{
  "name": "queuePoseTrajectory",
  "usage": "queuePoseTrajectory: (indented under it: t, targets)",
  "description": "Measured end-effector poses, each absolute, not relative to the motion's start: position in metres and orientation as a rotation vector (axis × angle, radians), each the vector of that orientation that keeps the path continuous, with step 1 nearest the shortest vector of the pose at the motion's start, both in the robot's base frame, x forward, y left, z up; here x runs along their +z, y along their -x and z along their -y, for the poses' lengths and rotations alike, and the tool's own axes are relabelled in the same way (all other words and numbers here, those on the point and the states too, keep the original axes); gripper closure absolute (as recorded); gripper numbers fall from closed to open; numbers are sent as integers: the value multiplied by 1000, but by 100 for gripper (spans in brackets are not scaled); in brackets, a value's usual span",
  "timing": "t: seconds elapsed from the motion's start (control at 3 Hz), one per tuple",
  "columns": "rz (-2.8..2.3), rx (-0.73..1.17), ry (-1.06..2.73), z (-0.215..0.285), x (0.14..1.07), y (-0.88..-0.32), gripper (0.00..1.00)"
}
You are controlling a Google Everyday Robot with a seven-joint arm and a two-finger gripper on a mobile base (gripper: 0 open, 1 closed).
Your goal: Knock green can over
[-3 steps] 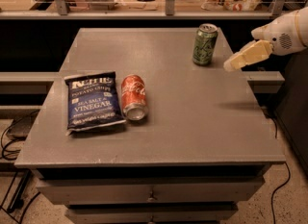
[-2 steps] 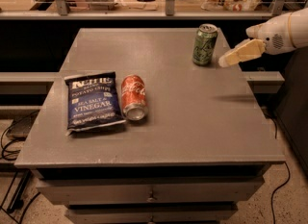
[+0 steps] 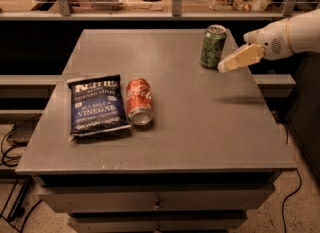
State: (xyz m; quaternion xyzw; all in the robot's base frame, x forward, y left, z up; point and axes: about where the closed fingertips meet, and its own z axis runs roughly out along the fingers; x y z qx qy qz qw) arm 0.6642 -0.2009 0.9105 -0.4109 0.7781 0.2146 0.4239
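Green can [image 3: 213, 46] stands upright near the far right corner of your table [image 3: 200, 127]. Working from the left, you have a blue chip bag [image 3: 97, 106] lying flat and a red can [image 3: 139, 101] on its side just beside it. Right of the green can, your gripper [image 3: 225, 67] angles down, its tip close to the can's upper part. You cannot tell how far it is open, and nothing shows in its hold.
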Motion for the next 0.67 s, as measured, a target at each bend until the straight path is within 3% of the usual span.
queuePoseTrajectory:
  t: [0.67]
  targets:
    - [-1851, 628, 1074, 145, 889, -691, 0]
